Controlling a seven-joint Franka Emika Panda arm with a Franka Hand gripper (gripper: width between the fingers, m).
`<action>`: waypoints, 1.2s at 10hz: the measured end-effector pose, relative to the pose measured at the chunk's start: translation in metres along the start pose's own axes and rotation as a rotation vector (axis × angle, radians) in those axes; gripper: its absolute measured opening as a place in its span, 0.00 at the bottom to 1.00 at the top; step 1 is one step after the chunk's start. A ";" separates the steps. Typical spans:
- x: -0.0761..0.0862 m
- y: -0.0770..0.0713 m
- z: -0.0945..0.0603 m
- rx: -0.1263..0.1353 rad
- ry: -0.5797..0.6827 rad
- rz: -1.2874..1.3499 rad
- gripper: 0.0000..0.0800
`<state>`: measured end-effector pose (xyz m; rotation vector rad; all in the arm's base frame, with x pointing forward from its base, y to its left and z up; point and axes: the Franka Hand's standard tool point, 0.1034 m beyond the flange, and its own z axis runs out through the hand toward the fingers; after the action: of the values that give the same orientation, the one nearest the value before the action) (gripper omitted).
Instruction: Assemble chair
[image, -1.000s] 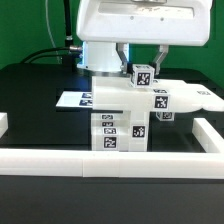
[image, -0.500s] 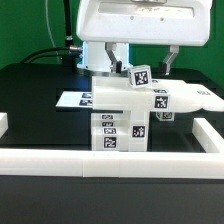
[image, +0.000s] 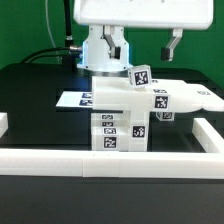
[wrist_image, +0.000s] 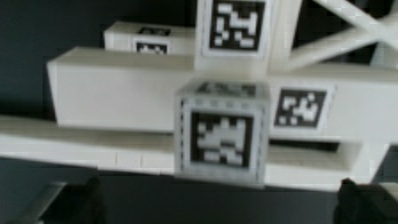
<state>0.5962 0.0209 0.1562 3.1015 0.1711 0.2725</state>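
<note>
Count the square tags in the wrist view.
4 clear: cube-front tag, slab tag beside it, big far tag, small far tag. Cube's upper face may carry another; others may be hidden.

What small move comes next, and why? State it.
Probably lift the gripper away from the cube-ended leg. It hangs open above the leg, touching nothing. The leg stands on the chair assembly with its tag skewed in the exterior view, and the gripper has just let go of it.

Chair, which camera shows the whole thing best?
The exterior view: the chair is mostly in frame, with all its joined parts visible. The wrist view gives only a close, blurry look at a few tagged blocks of it.
</note>
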 end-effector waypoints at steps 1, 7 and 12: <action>-0.002 0.000 0.003 -0.002 -0.007 0.000 0.81; -0.008 0.007 0.002 0.114 -0.074 0.148 0.81; -0.010 0.008 0.006 0.121 -0.075 0.168 0.81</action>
<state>0.5884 0.0123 0.1492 3.2448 -0.0773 0.1544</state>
